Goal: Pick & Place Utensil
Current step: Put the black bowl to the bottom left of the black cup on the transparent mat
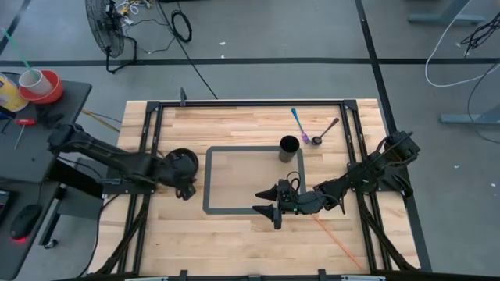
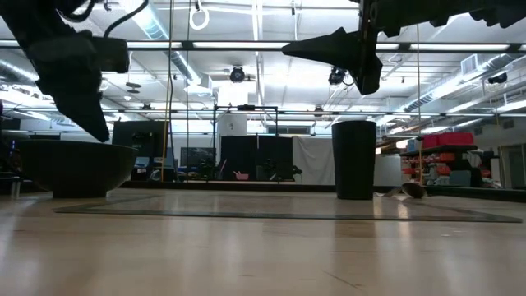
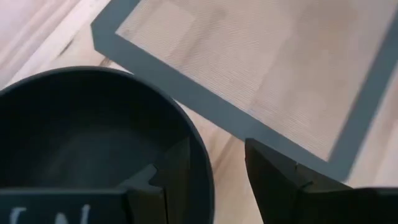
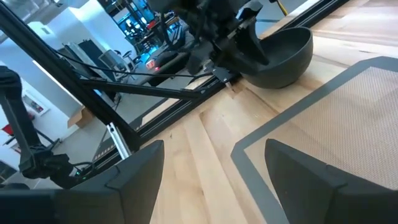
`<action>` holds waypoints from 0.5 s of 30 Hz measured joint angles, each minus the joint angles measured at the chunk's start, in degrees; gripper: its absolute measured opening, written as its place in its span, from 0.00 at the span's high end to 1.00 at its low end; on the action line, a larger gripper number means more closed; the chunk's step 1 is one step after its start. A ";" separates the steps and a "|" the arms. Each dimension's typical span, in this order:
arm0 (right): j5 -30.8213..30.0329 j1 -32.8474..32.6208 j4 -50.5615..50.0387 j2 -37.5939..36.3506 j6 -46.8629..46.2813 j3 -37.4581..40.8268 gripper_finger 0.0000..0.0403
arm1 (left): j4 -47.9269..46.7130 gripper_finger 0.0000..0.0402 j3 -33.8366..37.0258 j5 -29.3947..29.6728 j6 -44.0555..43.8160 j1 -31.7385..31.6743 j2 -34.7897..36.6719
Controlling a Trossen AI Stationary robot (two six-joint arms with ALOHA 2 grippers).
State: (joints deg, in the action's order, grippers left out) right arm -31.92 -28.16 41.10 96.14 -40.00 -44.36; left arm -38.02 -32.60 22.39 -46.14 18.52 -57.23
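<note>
A black bowl [image 1: 180, 161] rests on the wooden table left of the grey-taped rectangle [image 1: 209, 181]. My left gripper [image 1: 187, 190] is open at the bowl's near right rim. In the left wrist view, one finger [image 3: 171, 177] stands inside the bowl [image 3: 87, 137] and the other [image 3: 280, 180] outside it. A black cup [image 1: 289, 148] stands upright at the rectangle's far right corner. A blue-and-purple spoon [image 1: 299, 125] and a dark spoon [image 1: 326, 131] lie beyond the cup. My right gripper [image 1: 260, 201] is open and empty above the rectangle's near edge.
An orange stick [image 1: 336, 238] lies on the table near my right arm. Black frame rails [image 1: 148, 156] run along the table's sides. The low view shows the bowl [image 2: 78, 168] at left and the cup [image 2: 354, 160] at right, with the grey-bordered mat between them.
</note>
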 joint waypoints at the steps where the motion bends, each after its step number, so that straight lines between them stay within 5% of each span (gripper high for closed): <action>1: 0.00 0.00 0.00 0.00 -0.01 0.00 0.31 | 0.41 0.60 0.00 0.45 -0.08 0.00 -0.88; 15: 0.00 -0.02 -0.03 0.00 -0.71 0.00 0.31 | -0.22 0.64 0.00 -1.69 -2.69 0.01 -8.46</action>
State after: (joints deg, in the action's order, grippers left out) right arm -31.92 -28.18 41.07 96.14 -40.71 -44.36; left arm -38.24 -32.60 20.70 -48.83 18.53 -65.69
